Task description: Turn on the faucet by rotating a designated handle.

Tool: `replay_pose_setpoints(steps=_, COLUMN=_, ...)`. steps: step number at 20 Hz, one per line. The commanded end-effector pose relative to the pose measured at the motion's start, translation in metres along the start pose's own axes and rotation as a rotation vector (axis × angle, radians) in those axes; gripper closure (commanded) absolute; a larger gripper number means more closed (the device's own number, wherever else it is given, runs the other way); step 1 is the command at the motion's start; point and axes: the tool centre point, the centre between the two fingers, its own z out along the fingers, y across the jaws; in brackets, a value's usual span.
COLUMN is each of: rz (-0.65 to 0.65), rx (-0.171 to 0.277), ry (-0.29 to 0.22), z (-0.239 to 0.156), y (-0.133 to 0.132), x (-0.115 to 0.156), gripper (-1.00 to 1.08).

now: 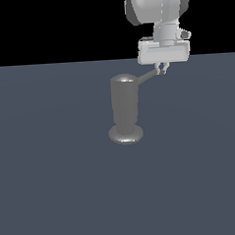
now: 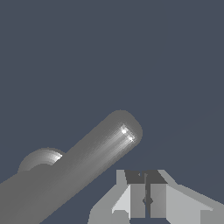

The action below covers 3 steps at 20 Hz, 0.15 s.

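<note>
My gripper [image 1: 162,70] is closed on nothing, fingers together, right beside the tip of the handle [image 1: 147,77] that sticks out from the top of the faucet [image 1: 125,109] on the counter [image 1: 53,167]. I should push sideways near the tip, steadily, for leverage.

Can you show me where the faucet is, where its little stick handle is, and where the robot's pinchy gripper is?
faucet [image 1: 124,106]: exterior view, middle of the upright cylinder body.
handle [image 1: 147,77]: exterior view, midway along the thin side rod.
gripper [image 1: 162,69]: exterior view, between the fingertips at the rod's tip.
</note>
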Motion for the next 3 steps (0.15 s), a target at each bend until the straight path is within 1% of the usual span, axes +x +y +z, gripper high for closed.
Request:
replay_pose_setpoints(steps=1, rz=0.001, rx=-0.001, ry=0.0, z=0.0009, y=-0.0002, x=0.005, gripper=1.08)
replay_pose_setpoints(steps=3, rz=0.002, rx=-0.001, ry=0.0, z=0.0013, y=0.0, x=0.0067, gripper=1.08)
